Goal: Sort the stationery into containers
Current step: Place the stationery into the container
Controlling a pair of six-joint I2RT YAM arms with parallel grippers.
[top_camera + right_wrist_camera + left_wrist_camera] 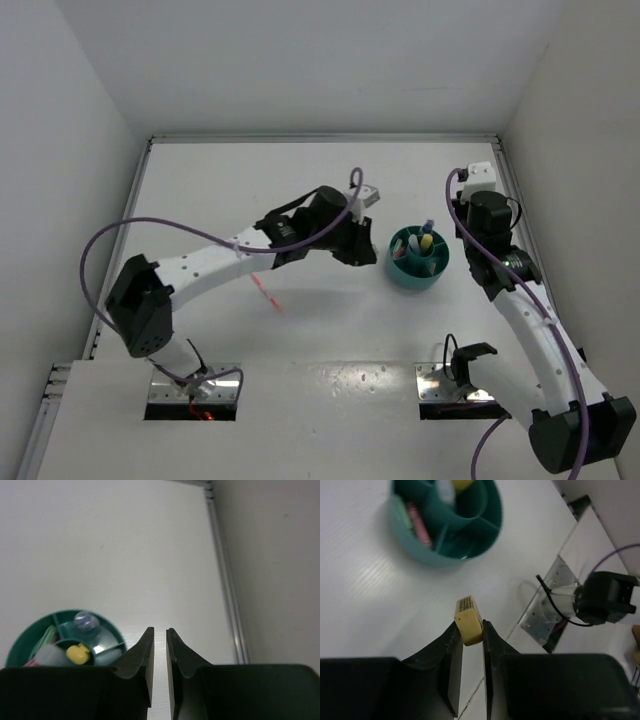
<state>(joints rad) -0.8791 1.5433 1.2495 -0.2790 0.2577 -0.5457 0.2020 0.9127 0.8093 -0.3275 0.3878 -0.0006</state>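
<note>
The round teal tub point(405, 277) stands right of the table's middle, with markers upright in it. My left gripper point(366, 251) is just left of the tub, shut on a small yellow piece point(468, 621) with a printed label, held above the table. The left wrist view shows the tub point(445, 560) ahead, with a pink marker point(417, 522) in one compartment. My right gripper point(462, 222) is just right of the tub, empty, its jaws nearly together point(160, 630). The right wrist view shows a yellow marker cap point(77, 653) and a clear-blue tube point(85, 621) in the tub point(20, 640).
A thin red pen-like item point(268, 293) lies on the table below the left forearm. White walls enclose the table on the left, back and right; the right wall rail point(227, 580) is near my right gripper. Metal base plates point(455, 385) sit at the near edge.
</note>
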